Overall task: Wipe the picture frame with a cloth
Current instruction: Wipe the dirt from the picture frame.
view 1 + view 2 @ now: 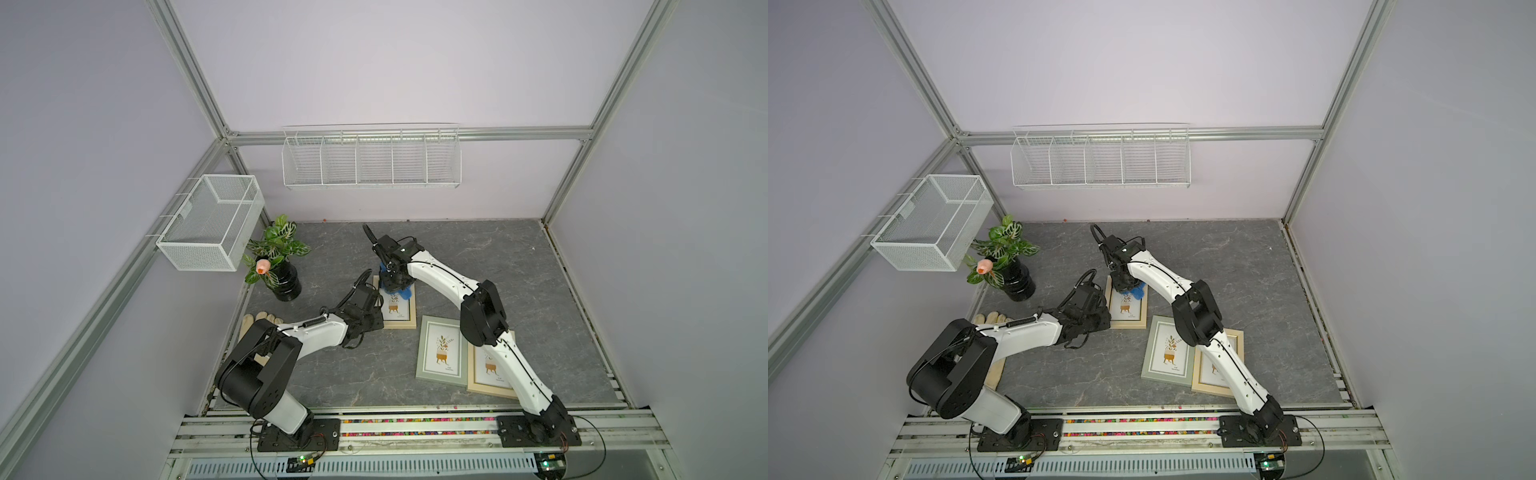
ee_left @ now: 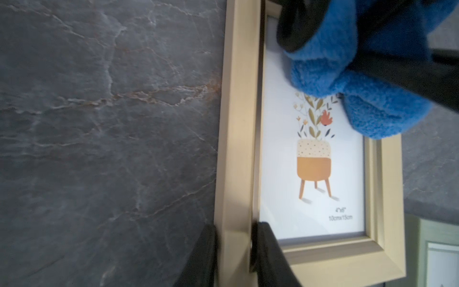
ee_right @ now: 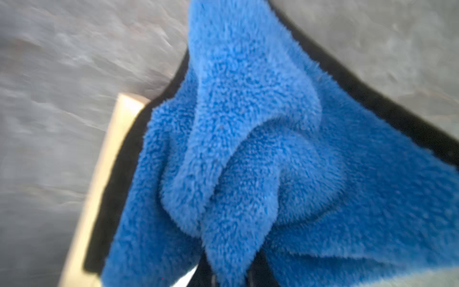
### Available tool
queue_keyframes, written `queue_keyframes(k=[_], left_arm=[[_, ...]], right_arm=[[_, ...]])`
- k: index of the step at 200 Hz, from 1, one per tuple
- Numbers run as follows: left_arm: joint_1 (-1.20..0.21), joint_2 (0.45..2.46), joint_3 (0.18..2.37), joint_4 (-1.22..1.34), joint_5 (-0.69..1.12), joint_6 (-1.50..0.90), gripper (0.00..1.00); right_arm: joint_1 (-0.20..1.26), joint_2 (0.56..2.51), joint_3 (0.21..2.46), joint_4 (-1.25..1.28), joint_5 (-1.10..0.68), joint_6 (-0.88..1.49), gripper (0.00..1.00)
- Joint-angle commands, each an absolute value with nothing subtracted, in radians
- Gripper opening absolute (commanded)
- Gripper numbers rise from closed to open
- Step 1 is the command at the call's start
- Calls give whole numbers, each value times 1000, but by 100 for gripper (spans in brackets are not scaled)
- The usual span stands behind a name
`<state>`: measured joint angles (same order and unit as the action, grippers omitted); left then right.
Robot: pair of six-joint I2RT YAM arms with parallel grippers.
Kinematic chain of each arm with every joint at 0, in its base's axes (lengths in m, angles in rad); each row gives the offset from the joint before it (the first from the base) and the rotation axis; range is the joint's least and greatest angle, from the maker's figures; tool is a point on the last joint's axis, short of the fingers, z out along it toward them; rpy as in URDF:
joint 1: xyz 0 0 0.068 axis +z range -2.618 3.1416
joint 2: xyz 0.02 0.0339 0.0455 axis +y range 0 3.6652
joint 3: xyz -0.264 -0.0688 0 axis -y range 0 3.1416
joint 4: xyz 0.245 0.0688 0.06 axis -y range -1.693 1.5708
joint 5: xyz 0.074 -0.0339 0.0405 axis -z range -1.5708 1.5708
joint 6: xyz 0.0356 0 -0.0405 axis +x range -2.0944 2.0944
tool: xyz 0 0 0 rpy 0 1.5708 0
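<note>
Near side, about 5 o'clock of the table (image 1: 332,374) centre: green frame (image 1: 442,351) touching a second wood frame (image 1: 492,372), both idle.

Next out, the left gripper (image 2: 236,258), jaws nipped narrow across the rail of the picture frame (image 2: 236,149) at its 7 o'clock corner. The frame lies flat, roughly 11 o'clock of centre.

Farthest, at the frame's 12 o'clock end, the right gripper (image 1: 394,284) is clamped tight on the bunched cloth (image 2: 347,74), which sits on the glass.

Risks:
- A one-corner hold may let the frame pivot under a stroke.
- Loose folds could snag the rail.
- A hard press might break the pinch.
</note>
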<state>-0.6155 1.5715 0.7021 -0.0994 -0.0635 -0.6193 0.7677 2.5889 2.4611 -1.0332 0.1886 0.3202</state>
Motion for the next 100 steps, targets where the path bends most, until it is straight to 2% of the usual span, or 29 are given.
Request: queue_keyframes(k=[1, 31, 72, 100], left_arm=[[-610, 1605, 666, -250, -109, -623, 27], [-610, 1591, 662, -253, -118, -626, 27], [-609, 1591, 649, -238, -119, -632, 27], [-609, 1601, 650, -229, -108, -633, 27]], right_arm=[[777, 2666, 2557, -1085, 138, 334, 7], [746, 2640, 2505, -1105, 182, 331, 7], [720, 2424, 2127, -891, 212, 319, 7], [734, 2425, 2140, -876, 169, 321, 7]])
